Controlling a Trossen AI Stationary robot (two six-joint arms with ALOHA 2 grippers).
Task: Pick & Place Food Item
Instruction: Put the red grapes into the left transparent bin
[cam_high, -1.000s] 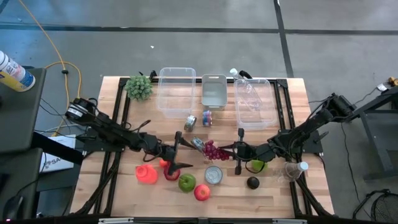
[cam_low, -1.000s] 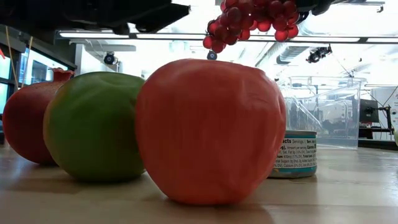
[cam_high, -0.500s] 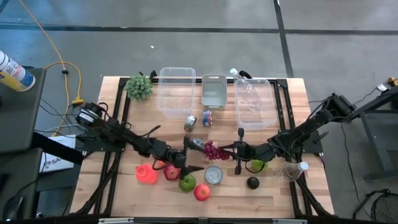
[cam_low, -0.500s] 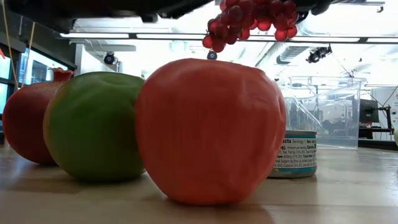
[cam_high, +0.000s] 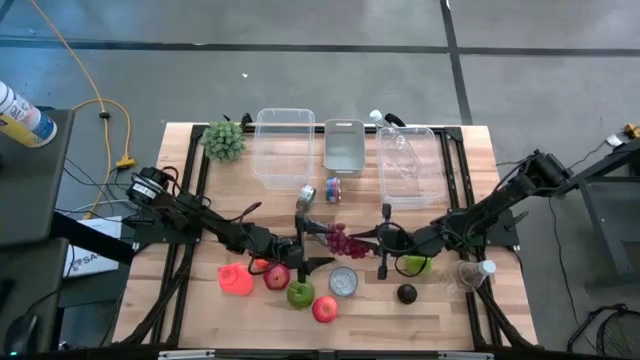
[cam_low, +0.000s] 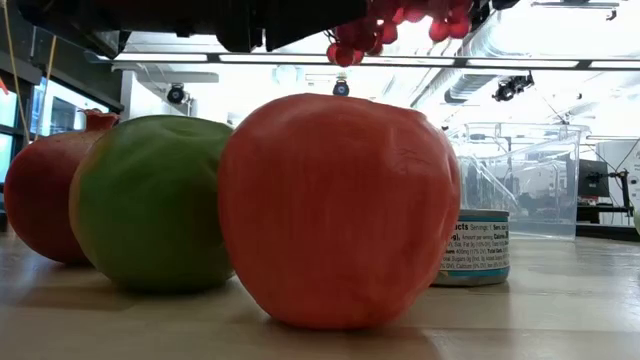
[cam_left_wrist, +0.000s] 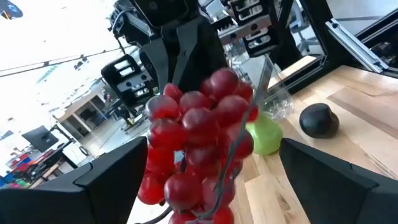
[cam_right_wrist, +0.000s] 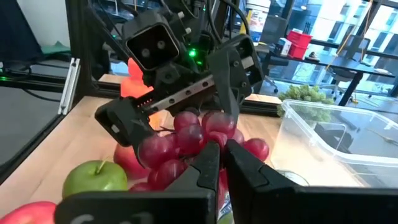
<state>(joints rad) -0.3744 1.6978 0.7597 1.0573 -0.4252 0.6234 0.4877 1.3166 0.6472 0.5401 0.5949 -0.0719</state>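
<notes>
A bunch of red grapes (cam_high: 340, 241) hangs above the middle of the table, clear of the wood. My right gripper (cam_high: 360, 241) reaches it from the table's right and is shut on it. My left gripper (cam_high: 318, 240) comes from the left and is open. In the left wrist view its two fingers stand on either side of the grapes (cam_left_wrist: 199, 124). I see no touch between them. In the low view the grapes (cam_low: 400, 15) show at the very top, partly behind the dark gripper. My right gripper pinches the bunch between its two fingers at the side of the bunch that faces the table's right (cam_right_wrist: 208, 140). The fingers (cam_right_wrist: 245, 168) run about level, coming from the right. The grapes hang off the fingertips, lifted clear of the table.
Below the grippers lie a pomegranate (cam_high: 276, 277), a green apple (cam_high: 300, 294), a red apple (cam_high: 324, 309), a tin can (cam_high: 343, 281), a green pear (cam_high: 414, 265) and a dark avocado (cam_high: 406, 293). Two clear bins (cam_high: 283, 145) (cam_high: 408, 165) and a grey tray (cam_high: 343, 145) stand at the far edge.
My left gripper has moved toward the table's right, up to the grapes, rolling as it went. Its open fingers now stand on either side of the bunch. The right gripper has held the grapes in place.
</notes>
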